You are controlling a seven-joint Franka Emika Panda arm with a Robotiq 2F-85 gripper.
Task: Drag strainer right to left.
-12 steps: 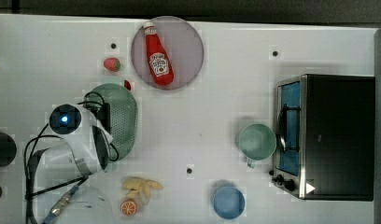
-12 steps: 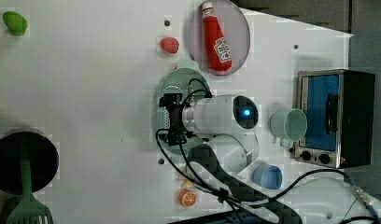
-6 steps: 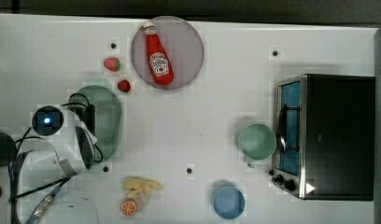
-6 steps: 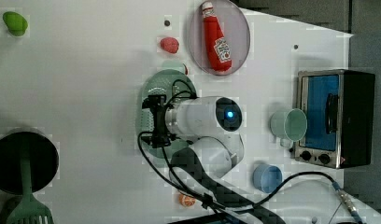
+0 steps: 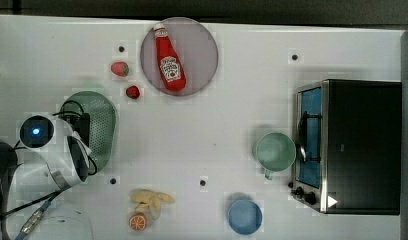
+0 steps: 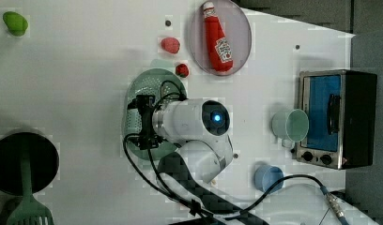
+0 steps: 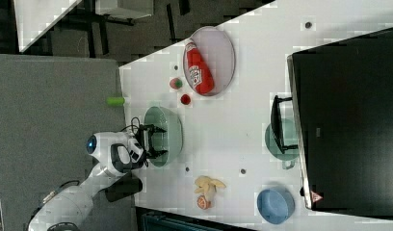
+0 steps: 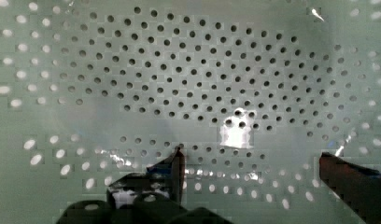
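The pale mint-green strainer (image 5: 101, 122) lies oblong on the white table at the top view's left, below two red fruits. In the left view the strainer (image 6: 149, 84) sits partly under the white arm, and in the right view the strainer (image 7: 169, 126) is near the table's left edge. My gripper (image 5: 85, 131) reaches down into its bowl from the top view's left. In the wrist view the holed floor of the strainer (image 8: 202, 79) lies close below, and my gripper (image 8: 251, 161) is open, its two dark fingertips (image 8: 177, 161) spread wide just above that floor.
A ketchup bottle (image 5: 169, 57) lies on a round plate (image 5: 204, 45). Two strawberries (image 5: 133, 91) sit beside the strainer. A mint cup (image 5: 274, 152), a blue bowl (image 5: 244, 216) and a toaster oven (image 5: 359, 145) stand at the top view's right. Fruit pieces (image 5: 147, 205) lie near the front.
The arm and the strainer have slid together toward the top view's left, away from the plate and past the strawberries.
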